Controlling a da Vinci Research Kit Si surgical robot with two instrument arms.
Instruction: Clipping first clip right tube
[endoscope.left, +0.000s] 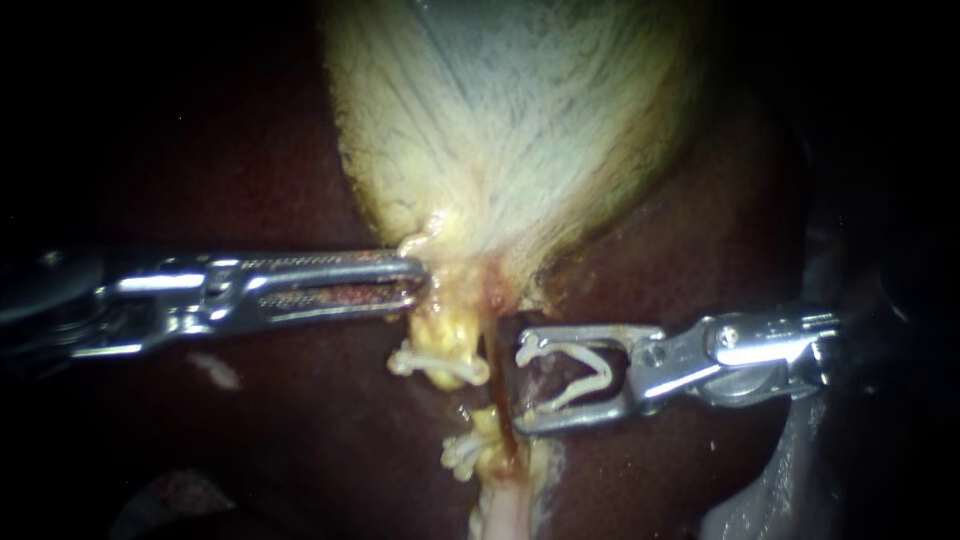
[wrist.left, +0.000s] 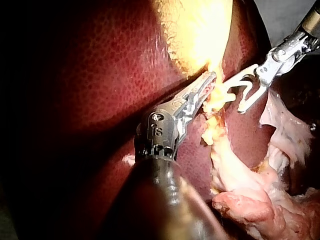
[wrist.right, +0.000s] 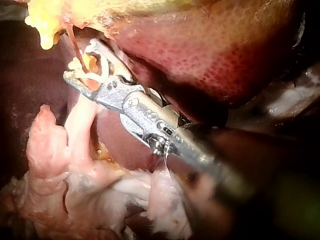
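- Endoscope view: the gallbladder (endoscope.left: 520, 110) hangs pale and yellowish at the top, with the dark liver (endoscope.left: 250, 420) around and below it.
- My left instrument (endoscope.left: 418, 282) comes in level from the left. Its tool is closed on the yellow tissue (endoscope.left: 445, 330) just under the gallbladder's narrow end, and the tips are buried in that tissue.
- This yellow strand is cut through: one closed white clip sits on its upper stump, and closed white clips sit on its lower stump (endoscope.left: 465, 452).
- The right tube (endoscope.left: 497, 385) is a thin reddish-brown line. It runs down from the gallbladder's narrow end, just beside the yellow strand on the side of my right instrument.
- My right instrument (endoscope.left: 520, 385) comes in from the right. Its tool stands wide apart, yet it holds an open clip (endoscope.left: 570, 375), with one white arm lying along each jaw.
- The right tube lies at the mouth of that open clip, just ahead of the jaw tips. I cannot tell whether it is already inside the clip.
- Right wrist view: the reddish tube (wrist.right: 75, 45) drops from the yellow tissue towards the clip-loaded jaws (wrist.right: 80, 60). Pale pink tissue (wrist.right: 75, 190) lies under the shaft.
- Left wrist view: my left instrument (wrist.left: 212, 80) grips the yellow tissue. The right instrument's spread jaws (wrist.left: 237, 97) are just beside it.
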